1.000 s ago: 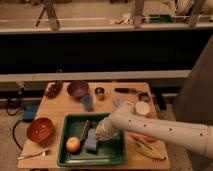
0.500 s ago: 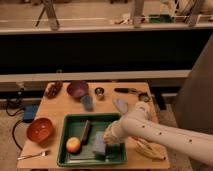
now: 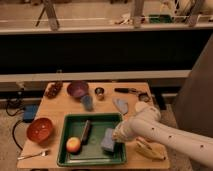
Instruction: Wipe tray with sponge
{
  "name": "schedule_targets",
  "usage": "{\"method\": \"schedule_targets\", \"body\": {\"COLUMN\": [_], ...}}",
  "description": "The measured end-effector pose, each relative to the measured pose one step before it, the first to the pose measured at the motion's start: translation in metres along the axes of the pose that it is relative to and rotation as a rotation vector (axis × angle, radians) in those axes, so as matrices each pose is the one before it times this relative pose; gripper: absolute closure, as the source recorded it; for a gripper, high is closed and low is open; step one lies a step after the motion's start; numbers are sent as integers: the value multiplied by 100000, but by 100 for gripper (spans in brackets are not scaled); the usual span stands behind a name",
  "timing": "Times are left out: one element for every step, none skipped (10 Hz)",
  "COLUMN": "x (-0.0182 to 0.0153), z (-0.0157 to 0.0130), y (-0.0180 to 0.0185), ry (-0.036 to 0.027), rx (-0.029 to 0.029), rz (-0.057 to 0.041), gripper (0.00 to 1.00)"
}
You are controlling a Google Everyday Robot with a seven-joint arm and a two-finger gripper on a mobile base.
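Sponge (image 3: 108, 140) and gripper (image 3: 118, 134) have both slid rightward inside the tray (image 3: 100, 116) since half a second ago, and the arm (image 3: 160, 132) has drawn back with them. The sponge now lies by the tray's right edge, the gripper touching its right side. Whether the gripper clasps the sponge or only presses against it cannot be told.

An apple (image 3: 73, 145) sits near the tray's front left corner, and a dark stick (image 3: 85, 132) lies lengthwise left of the sponge; both are apart from it. On the table (image 3: 55, 110), an orange bowl (image 3: 40, 129) and a fork (image 3: 34, 156) are near the left edge. A purple bowl (image 3: 77, 89), a blue cup (image 3: 87, 102) and a small metal cup (image 3: 100, 92) stand toward the far edge.

A yellowish thing (image 3: 147, 149) near the front right corner is partly covered by the arm and hard to make out.
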Motion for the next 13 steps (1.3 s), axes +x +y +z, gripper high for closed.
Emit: {"method": "schedule_targets", "body": {"x": [1153, 1125, 987, 512, 157, -431, -941, -930, -1351, -648, -816, -651, -858], "z": [606, 732, 860, 836, 937, 948, 623, 258, 50, -85, -214, -208, -378], "y": [-388, -705, -874, -882, -945, -1155, -960, -606, -537, -222, -170, 121, 515], "ry": [276, 110, 178, -206, -420, -557, -855, -954, -1882, -1256, -1507, -1190, -1324], "rx": [-378, -739, -1503, -1363, -1066, -451, 204, 749, 1555, 1134, 1224, 445, -723], "rz": [1054, 453, -113, -492, -614, -1532, -1962, -1823, -2373, -1607, -1720, -1180, -1308], "gripper": [100, 100, 100, 100, 100, 100, 100, 100, 100, 100, 100, 100, 100]}}
